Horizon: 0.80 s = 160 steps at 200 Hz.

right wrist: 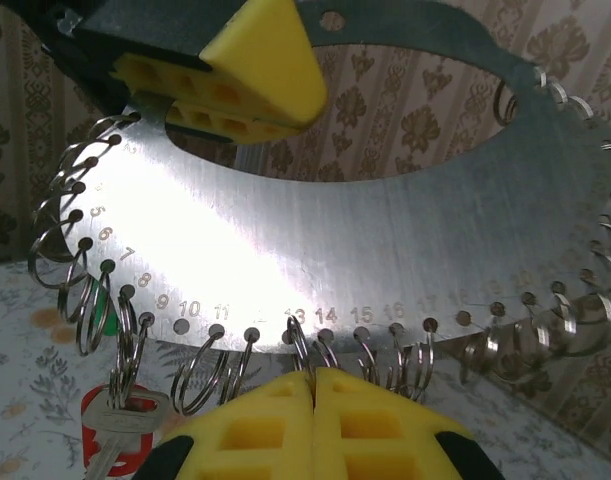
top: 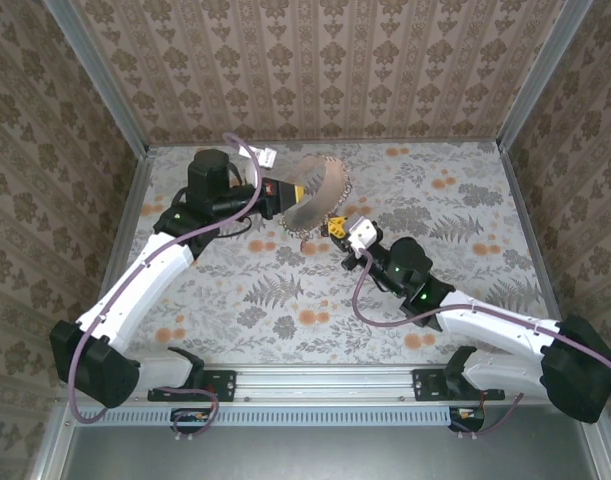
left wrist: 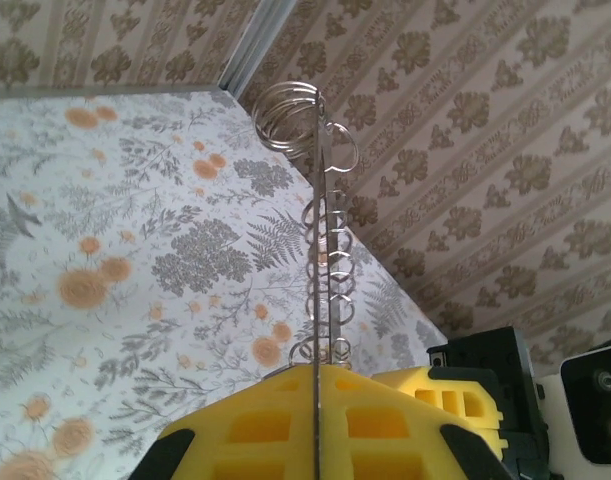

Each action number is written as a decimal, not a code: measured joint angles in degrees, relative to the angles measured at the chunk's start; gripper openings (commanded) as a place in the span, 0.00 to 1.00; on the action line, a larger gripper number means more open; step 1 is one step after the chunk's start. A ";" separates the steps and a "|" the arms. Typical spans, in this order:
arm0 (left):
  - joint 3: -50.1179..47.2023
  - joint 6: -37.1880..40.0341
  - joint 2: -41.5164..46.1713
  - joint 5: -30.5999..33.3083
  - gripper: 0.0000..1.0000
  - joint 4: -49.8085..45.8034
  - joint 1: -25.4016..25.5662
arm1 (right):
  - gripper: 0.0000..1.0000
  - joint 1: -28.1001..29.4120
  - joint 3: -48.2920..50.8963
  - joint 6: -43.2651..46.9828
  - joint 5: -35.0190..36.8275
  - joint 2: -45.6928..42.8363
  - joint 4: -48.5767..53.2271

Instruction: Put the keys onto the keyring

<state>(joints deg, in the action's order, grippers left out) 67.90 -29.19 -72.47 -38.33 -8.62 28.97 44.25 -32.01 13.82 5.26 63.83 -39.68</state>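
We have the keyring (top: pixel 320 188) lifted over the far middle of the tabletop (top: pixel 455 200). It is a flat metal hoop with numbered holes along its outer edge, and small rings (right wrist: pixel 210 372) hang from those holes. The left gripper (top: pixel 285 192) reaches in from the left and is clamped flat on the hoop's inner edge. The right gripper (top: pixel 337 228) comes up from the near right to the hoop's lower edge. Its fingers are closed to a very narrow gap, their tips right at the small ring under hole 13. We cannot tell whether that ring is actually pinched. One key (right wrist: pixel 115 432) with a red head hangs from a small ring further left, near hole 8, and we see no key between the right fingers.

We judge the step in hand to be work on that one small ring. To do it well, we would want the left gripper firm and steady, so the hoop neither turns nor slips. The small rings sit close side by side, so the right gripper should take the chosen one alone and leave its neighbours. Any pull should be gentle and follow the hoop's flat face. A sideways tug could lever the thin metal out of the left hold or set the hanging key swinging.
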 measured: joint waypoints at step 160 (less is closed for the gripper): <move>-5.77 -1.51 0.28 -6.60 0.00 9.11 -2.40 | 0.16 -3.76 1.55 -2.08 -7.58 -6.16 6.73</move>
<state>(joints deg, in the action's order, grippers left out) 62.13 -30.70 -72.18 -44.93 0.49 26.57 40.49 -30.46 11.75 -2.33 57.67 -32.95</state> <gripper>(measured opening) 0.047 0.151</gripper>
